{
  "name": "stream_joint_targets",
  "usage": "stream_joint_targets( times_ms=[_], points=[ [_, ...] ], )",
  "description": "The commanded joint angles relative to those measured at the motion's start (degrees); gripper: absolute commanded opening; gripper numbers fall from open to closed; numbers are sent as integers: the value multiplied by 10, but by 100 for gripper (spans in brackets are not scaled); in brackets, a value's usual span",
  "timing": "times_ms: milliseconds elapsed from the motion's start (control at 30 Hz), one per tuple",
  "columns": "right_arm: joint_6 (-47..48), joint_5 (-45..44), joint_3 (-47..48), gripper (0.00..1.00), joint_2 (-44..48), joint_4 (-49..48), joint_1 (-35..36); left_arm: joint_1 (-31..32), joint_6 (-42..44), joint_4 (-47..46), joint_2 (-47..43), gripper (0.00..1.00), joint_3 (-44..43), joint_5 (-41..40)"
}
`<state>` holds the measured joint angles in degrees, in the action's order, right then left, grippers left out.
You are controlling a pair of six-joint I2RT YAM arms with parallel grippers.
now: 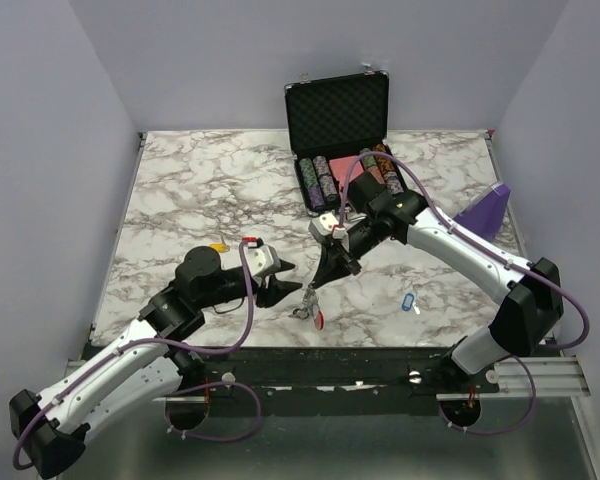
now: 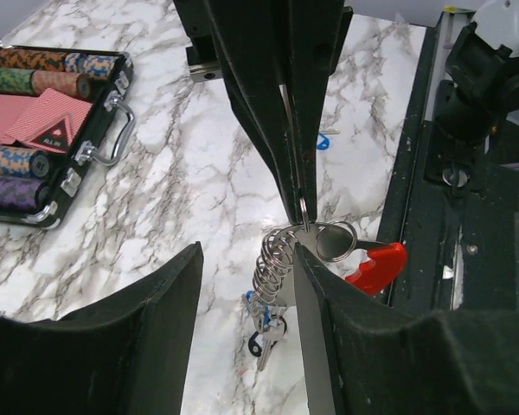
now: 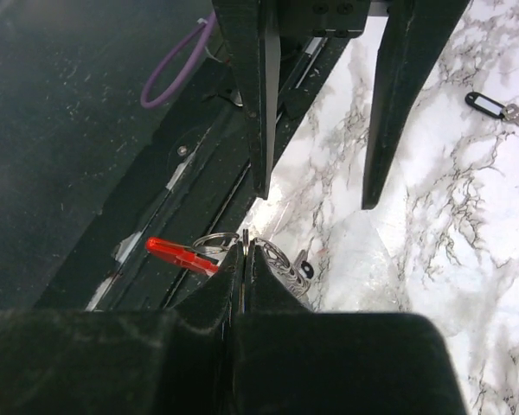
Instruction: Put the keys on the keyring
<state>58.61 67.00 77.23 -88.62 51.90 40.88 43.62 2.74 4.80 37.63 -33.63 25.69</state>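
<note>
Several loose keys (image 1: 408, 300); one keyring (image 2: 374, 266), pinched by right gripper (image 2: 302, 205); left gripper (image 2: 246, 259) jaws apart.

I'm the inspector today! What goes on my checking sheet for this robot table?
Surface: marble table, no spills seen.
Job's things: red and silver keyring, with one key dangling from it; yellow-tag key, blue-tag key and black-tag key lie loose.
Clutter: open poker chip case at the far side; purple object at the right edge.
Pincers: left pincer open just short of the keyring; right pincer shut on it.
Cables: purple cables loop along both arms, not lying on the loose keys.
Surroundings: plain walls; black rail at the near edge.
</note>
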Motion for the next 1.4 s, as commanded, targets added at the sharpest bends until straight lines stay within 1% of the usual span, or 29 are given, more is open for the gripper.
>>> stream_joint_targets(
  times_ms=[0, 133, 167, 300, 700, 767, 833, 867, 967, 1000, 1033, 1267, 1300, 1367],
  points=[
    [32, 29, 20, 1, -10, 30, 0, 1, -25, -87, 1, 52, 19, 61],
    [3, 20, 21, 1, -13, 11, 1, 2, -25, -96, 12, 49, 22, 88],
    [-10, 17, 21, 1, -15, 3, 1, 2, -40, -99, 16, 48, 22, 92],
    [-39, 11, 20, 1, -17, -15, 0, 9, -45, -102, 27, 46, 28, 94],
    [-78, 1, 15, 1, -16, -45, 0, 36, -34, -81, 47, 43, 29, 35],
    [-82, 1, 14, 1, -17, -49, 0, 38, -32, -78, 51, 38, 26, 29],
    [-84, 1, 13, 1, -16, -51, 1, 39, -30, -67, 57, 29, 19, 24],
    [-85, 0, 13, 1, -16, -51, 1, 40, -30, -62, 61, 23, 15, 22],
    [-89, -1, 13, 1, -16, -52, 1, 43, -30, -35, 69, 8, 1, 16],
    [-90, -1, 13, 1, -16, -53, 1, 44, -14, -28, 73, 2, -3, 16],
    [-90, -1, 13, 1, -16, -55, 1, 44, -13, -23, 75, 0, -6, 16],
    [-100, -2, 10, 2, -16, -63, 1, 45, -12, -3, 81, 0, -20, 28],
    [-103, -2, 9, 2, -16, -65, 1, 45, -14, -5, 80, 0, -20, 27],
    [-107, -4, 8, 7, -15, -66, 1, 47, -24, -13, 73, 0, -15, 18]
  ],
)
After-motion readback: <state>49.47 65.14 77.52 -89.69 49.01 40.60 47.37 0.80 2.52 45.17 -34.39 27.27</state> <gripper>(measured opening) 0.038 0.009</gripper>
